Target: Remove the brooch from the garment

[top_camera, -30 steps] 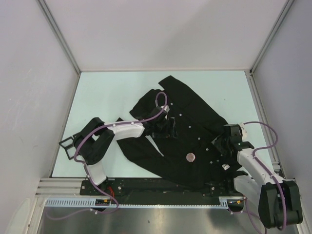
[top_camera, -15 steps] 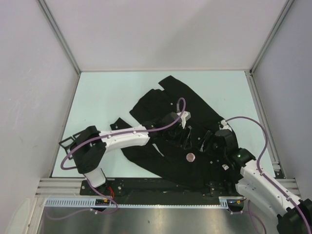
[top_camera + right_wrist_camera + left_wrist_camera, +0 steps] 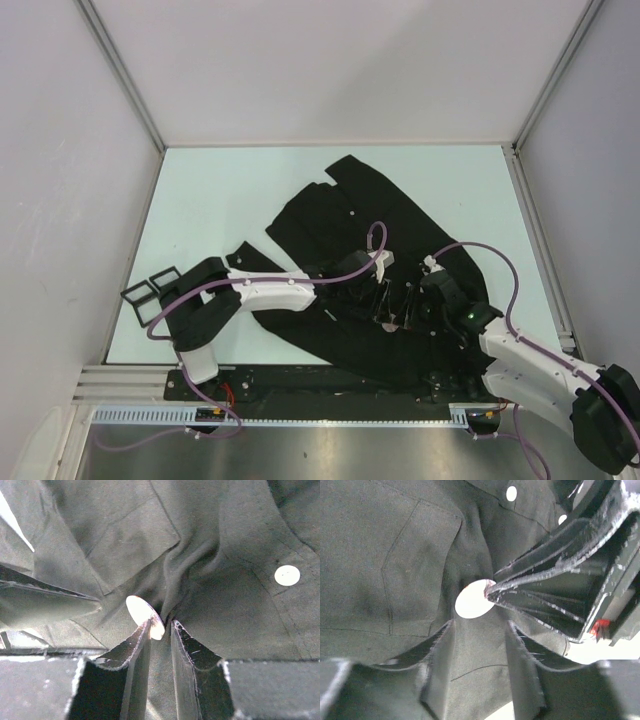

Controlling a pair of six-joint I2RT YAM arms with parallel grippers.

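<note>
Garment: large black soft-cloth button-up shirt point(image 3: 400, 215) lies centre-right on the pale table point(image 3: 220, 190) | round pale flat brooch point(image 3: 472, 600) on its near-middle front | left gripper point(image 3: 477, 645) half open astride cloth beside brooch, gripping nothing | right gripper point(image 3: 160, 630) tips nearly together at brooch rim; I cannot tell if clamped.

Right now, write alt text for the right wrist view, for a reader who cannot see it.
The right tool, fingers nearly together, noses against the edge of a pale oval brooch sitting where the black garment bunches into a ridge. A white button lies at right; one finger of the left tool shows at left.
</note>
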